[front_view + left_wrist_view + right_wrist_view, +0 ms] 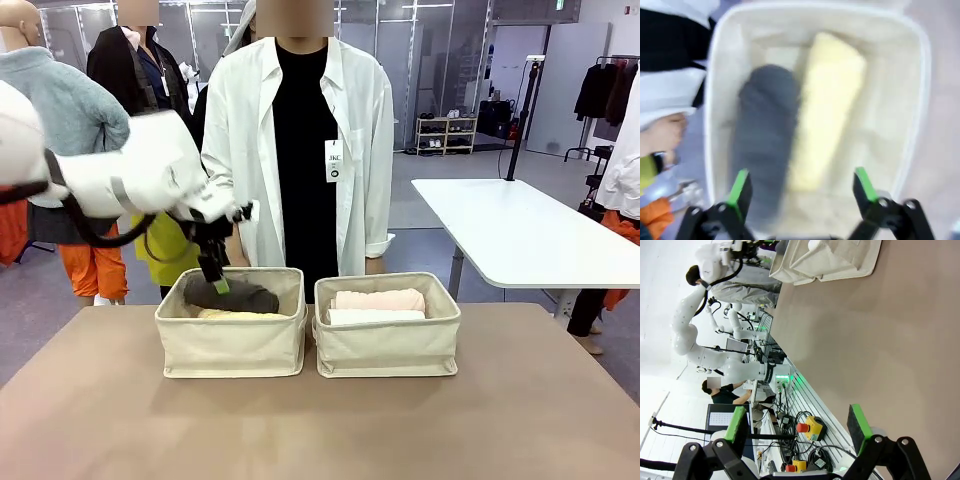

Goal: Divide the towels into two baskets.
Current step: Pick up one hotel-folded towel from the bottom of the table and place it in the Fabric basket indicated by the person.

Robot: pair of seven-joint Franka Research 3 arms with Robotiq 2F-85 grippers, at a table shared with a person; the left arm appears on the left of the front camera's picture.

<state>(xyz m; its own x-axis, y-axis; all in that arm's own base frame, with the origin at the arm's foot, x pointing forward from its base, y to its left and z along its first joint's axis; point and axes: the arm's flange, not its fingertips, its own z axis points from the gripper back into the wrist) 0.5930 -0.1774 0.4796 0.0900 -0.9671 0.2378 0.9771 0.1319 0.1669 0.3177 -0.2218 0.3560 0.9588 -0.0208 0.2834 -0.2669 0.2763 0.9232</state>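
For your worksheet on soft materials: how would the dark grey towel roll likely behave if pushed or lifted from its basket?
The dark grey towel is rolled terry, so it would probably squash and sag. Its round shape might roll, but the yellow towel and the basket wall hem it in.

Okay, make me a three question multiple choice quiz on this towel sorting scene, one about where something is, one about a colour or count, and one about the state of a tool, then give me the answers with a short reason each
1. Where does the dark grey towel lie?
A. In the left basket, beside the pale yellow towel
B. In the right basket, on the pink one
C. On the bare table

2. Which towels are in the right basket?
A. Yellow and white
B. Pale pink and white
C. Grey and pink

3. How does the left tool stand?
A. Shut on the grey towel
B. Open above the basket, holding nothing
C. Shut and empty

Answers:
1 A, the left wrist view shows grey and yellow side by side in one basket.
2 B, the front view shows pink behind white.
3 B, its green pads stand wide apart.
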